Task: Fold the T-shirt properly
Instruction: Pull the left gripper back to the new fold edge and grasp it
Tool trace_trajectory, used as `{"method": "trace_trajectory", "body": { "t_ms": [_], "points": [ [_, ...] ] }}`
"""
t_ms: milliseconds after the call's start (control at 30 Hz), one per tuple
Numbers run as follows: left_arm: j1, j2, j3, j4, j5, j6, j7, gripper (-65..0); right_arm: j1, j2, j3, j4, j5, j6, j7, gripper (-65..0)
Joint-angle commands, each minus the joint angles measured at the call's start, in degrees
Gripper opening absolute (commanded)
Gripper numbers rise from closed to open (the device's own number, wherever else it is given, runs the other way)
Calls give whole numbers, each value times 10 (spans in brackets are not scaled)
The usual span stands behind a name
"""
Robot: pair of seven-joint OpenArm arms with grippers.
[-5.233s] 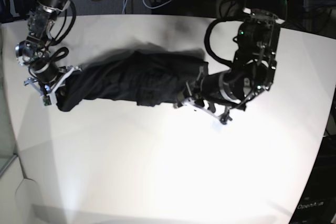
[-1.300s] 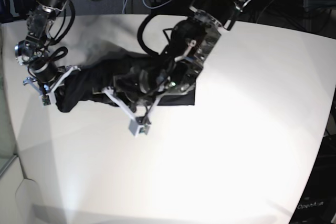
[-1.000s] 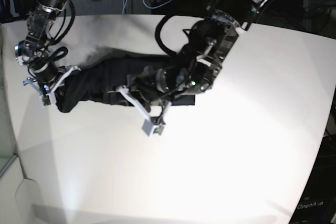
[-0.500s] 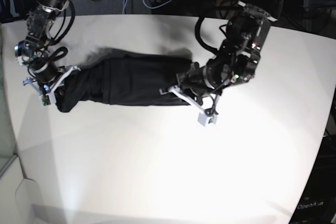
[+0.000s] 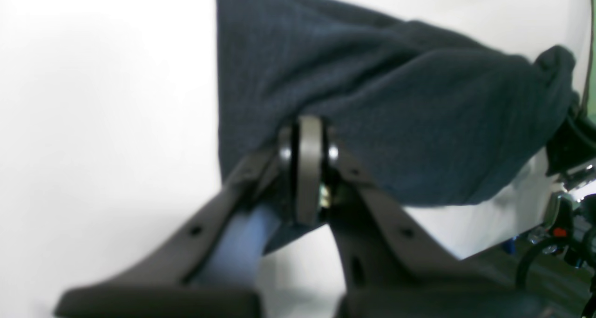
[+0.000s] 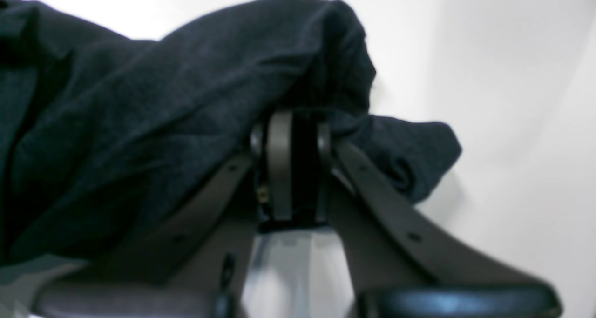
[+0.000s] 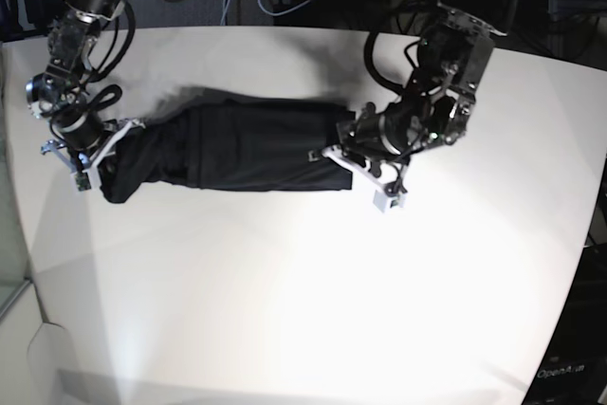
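The T-shirt [image 7: 237,149] is lying as a long black band across the far half of the white bench [image 7: 313,301]. The left tool [image 7: 353,154] is pinching one end of it. The right tool [image 7: 93,160] is pinching the other end, near the bench's edge.

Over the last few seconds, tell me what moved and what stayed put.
The left gripper, shut on the black long-sleeved T-shirt, swept across over the shirt toward the right arm, then back out to the shirt's far end, leaving the bunched cloth flatter and smoother. The right gripper kept its grip on the other end without moving, on the white table.
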Motion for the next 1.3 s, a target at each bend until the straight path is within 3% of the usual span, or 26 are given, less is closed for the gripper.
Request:
{"method": "trace_trajectory", "body": {
  "t_ms": [0,267,467,633,767,933,1000,1100,1267],
  "points": [
    [-10,1,-2,6,-5,-5,-8,-642,6,5,0,4,-6,1,-7,-596],
    [-10,-2,-2,-31,-3,-5,-8,-642,6,5,0,9,-6,1,-7,-595],
    [-9,1,-3,-52,58,-6,-8,-642,12,17,0,21,-6,1,-7,-589],
    [-9,-4,-3,-52,59,-6,-27,-642,8,17,2,78,-6,1,-11,-589],
    [-9,-18,-3,-52,58,-6,-27,-642,8,17,3,102,-6,1,-18,-586],
    [-9,-45,-5,-53,58,-7,-29,-642,10,17,4,106,-6,1,-66,-579],
    [-9,-52,-5,-53,58,-7,-33,-642,12,15,4,107,-5,1,-84,-514],
    [-9,-63,-5,-53,57,-7,-48,-642,14,12,5,107,-3,1,-107,-348],
    [-9,-67,-27,-66,57,-7,-49,-642,8,-10,5,128,-3,1,-120,-131]
  ]
}}
